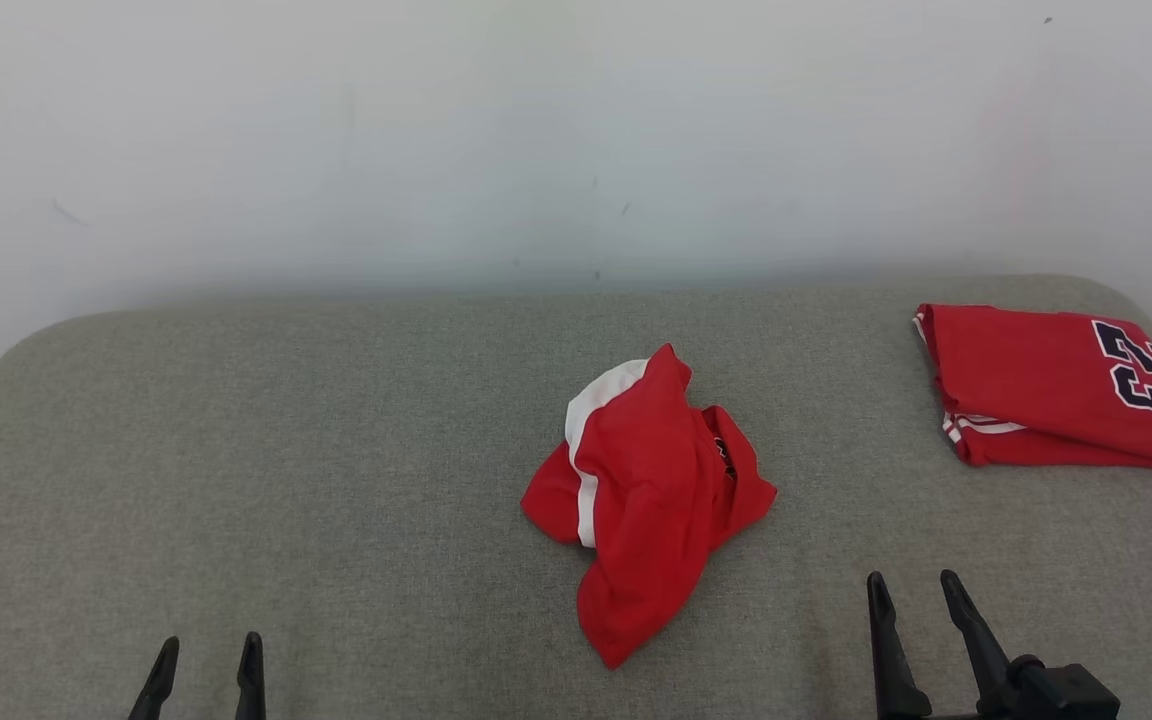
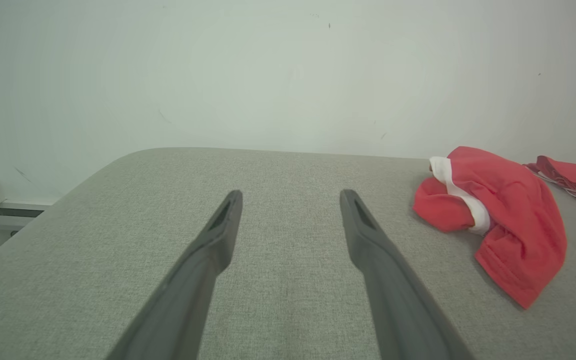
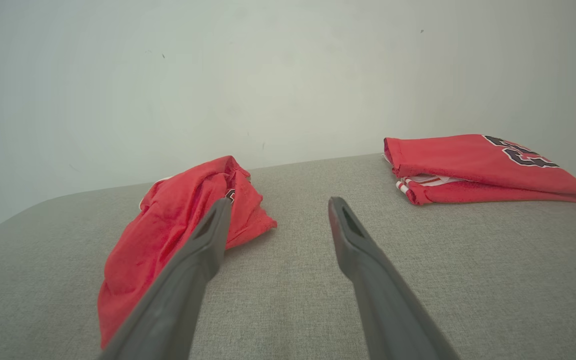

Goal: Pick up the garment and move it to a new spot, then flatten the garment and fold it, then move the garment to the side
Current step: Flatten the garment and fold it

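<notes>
At step one: picking up the red garment (image 1: 646, 490), bunched on the tabletop (image 1: 336, 450) ahead of the right fingers (image 1: 886, 640), toward their left. Well off from the left fingers (image 1: 251, 670). Both pairs spread wide, holding nothing. Next: reach in, pinch cloth, lift.

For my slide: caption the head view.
Crumpled red garment centre, folded jersey right; left tool and right tool open.

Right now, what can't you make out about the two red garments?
Crumpled garment: its kind and dark print, hidden in its own folds, head view.
Folded jersey: cut off by left wrist view's right edge; number foreshortened in right wrist view.
</notes>
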You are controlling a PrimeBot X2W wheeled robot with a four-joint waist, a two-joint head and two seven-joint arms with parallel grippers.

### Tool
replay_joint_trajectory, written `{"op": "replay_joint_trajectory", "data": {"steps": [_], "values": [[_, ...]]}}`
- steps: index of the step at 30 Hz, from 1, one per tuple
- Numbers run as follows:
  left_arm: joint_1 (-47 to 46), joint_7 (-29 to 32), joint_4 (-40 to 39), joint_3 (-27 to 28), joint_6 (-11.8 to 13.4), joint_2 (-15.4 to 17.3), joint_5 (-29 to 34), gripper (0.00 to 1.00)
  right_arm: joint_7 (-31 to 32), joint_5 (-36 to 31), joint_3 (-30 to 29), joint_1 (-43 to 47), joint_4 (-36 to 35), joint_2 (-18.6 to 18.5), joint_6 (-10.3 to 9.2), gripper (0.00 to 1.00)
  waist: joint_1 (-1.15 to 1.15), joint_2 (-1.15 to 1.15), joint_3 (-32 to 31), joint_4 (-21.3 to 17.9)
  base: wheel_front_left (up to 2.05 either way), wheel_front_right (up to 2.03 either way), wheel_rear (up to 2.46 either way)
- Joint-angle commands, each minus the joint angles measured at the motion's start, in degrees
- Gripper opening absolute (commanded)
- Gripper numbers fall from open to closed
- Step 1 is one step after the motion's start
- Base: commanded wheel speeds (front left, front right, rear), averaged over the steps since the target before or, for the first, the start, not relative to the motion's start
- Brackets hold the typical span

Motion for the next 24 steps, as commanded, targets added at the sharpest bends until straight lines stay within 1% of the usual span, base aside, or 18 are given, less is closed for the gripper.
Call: {"op": "replay_joint_trajectory", "data": {"steps": [1,6,11,16,21,24], "values": [[0.0,-0.2,0.1,0.2,-0.1,-0.2,0.7,1.0,-0.2,-0.6,0.0,0.5,0.1,0.1,-0.15,1.0,0.0,0.0,0.0,0.0,0.0,0.0,0.0],[-0.8,-0.2,0.4,0.3,-0.1,-0.5,0.9,1.0,-0.2,-0.6,0.0,0.4,0.1,0.1,-0.15,1.0,0.0,0.0,0.0,-0.1,0.0,0.0,0.0],[-2.7,-0.2,0.6,-1.3,-0.1,-0.3,0.8,1.0,-0.2,-0.5,0.1,0.1,0.3,0.1,-0.15,1.0,0.0,0.0,0.3,-0.3,0.0,0.0,0.0],[-7.9,-0.2,2.1,-5.8,0.0,1.0,0.4,1.0,-0.2,-0.2,0.5,-0.6,0.6,0.1,-0.16,1.0,0.0,0.0,1.0,-0.9,0.0,0.0,0.0],[-16.2,-0.2,5.3,-9.5,0.0,3.1,-1.9,1.0,-0.2,0.0,1.5,-2.1,1.1,0.1,-0.16,1.0,0.0,0.0,2.6,-3.5,0.0,0.0,0.0],[-20.9,0.4,8.0,-11.6,0.0,5.3,-3.8,1.0,-0.2,0.8,2.6,-3.4,1.4,0.2,-0.16,1.0,0.0,0.0,3.8,-6.5,0.0,0.0,0.0]]}}
